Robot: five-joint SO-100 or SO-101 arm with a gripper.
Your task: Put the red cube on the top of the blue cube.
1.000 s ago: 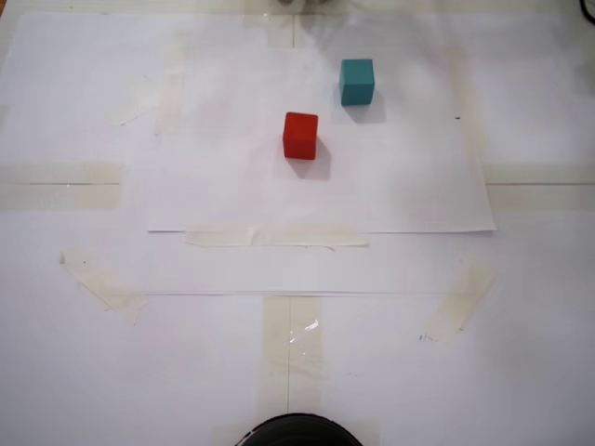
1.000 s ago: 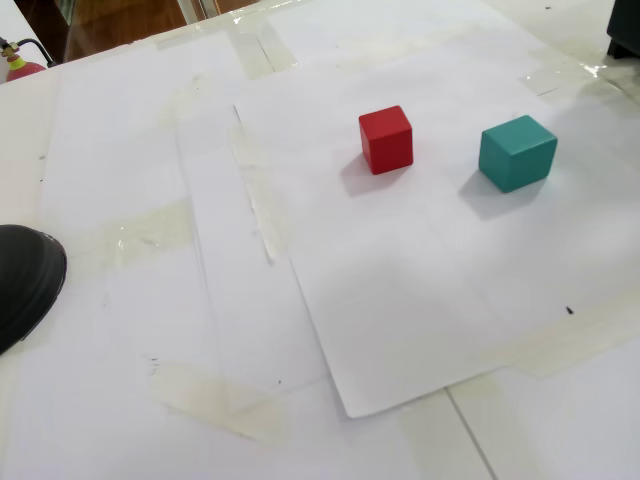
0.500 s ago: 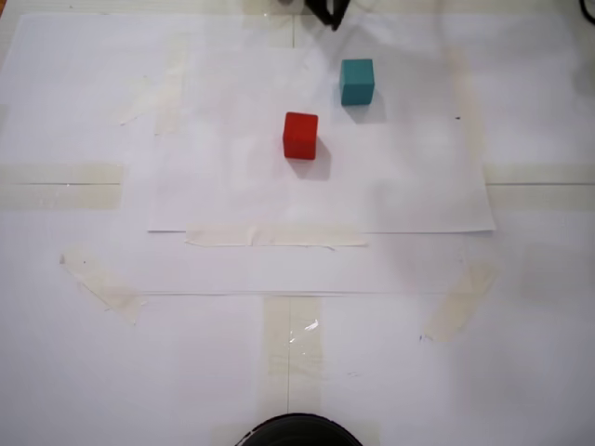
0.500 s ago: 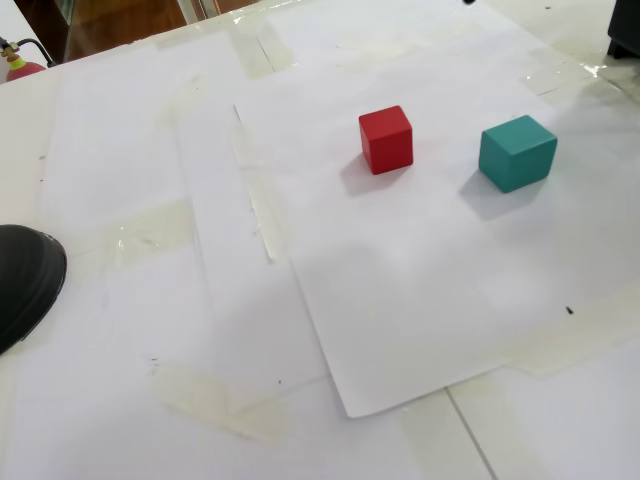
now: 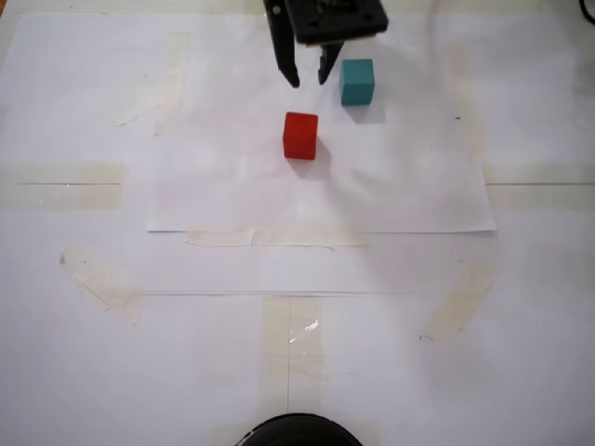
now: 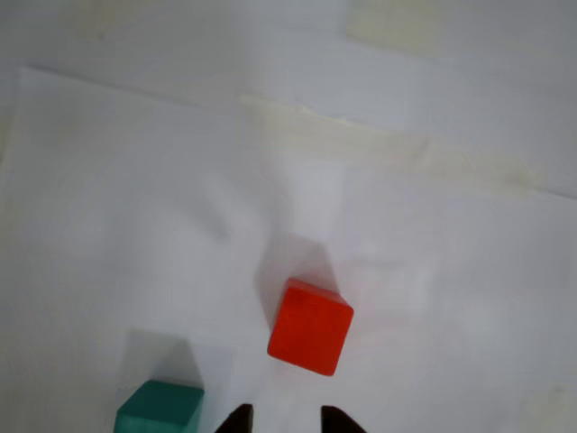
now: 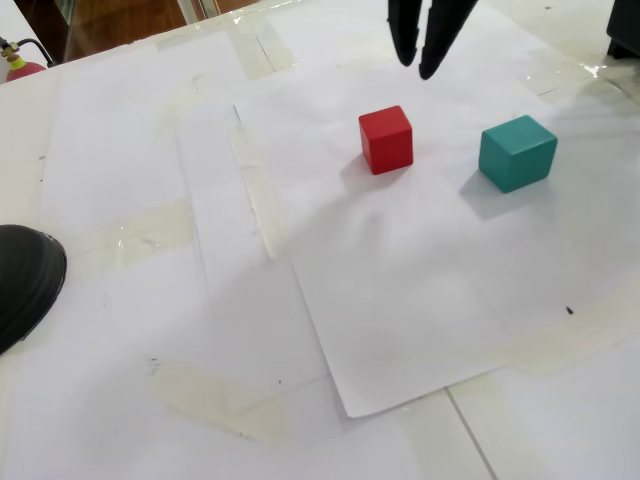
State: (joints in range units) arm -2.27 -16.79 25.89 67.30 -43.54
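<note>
The red cube (image 5: 300,136) (image 7: 386,140) rests on the white paper sheet, with the blue cube (image 5: 357,81) (image 7: 517,152) a short way from it, the two apart. My gripper (image 5: 308,81) (image 7: 416,65) hovers above the sheet just beyond the red cube, open, with nothing between its fingers. In the wrist view the red cube (image 6: 310,327) lies just ahead of the gripper (image 6: 287,422), and the blue cube (image 6: 160,408) sits at the lower left beside the fingertips.
The white sheet (image 5: 232,195) is taped onto a larger paper-covered table. A black rounded object (image 5: 297,430) (image 7: 25,280) sits at the table's near edge. A dark item (image 7: 625,35) stands at the far right corner.
The arm has come into both fixed views from the far edge, moving down toward the cubes with its fingers apart. Neither cube has moved.
</note>
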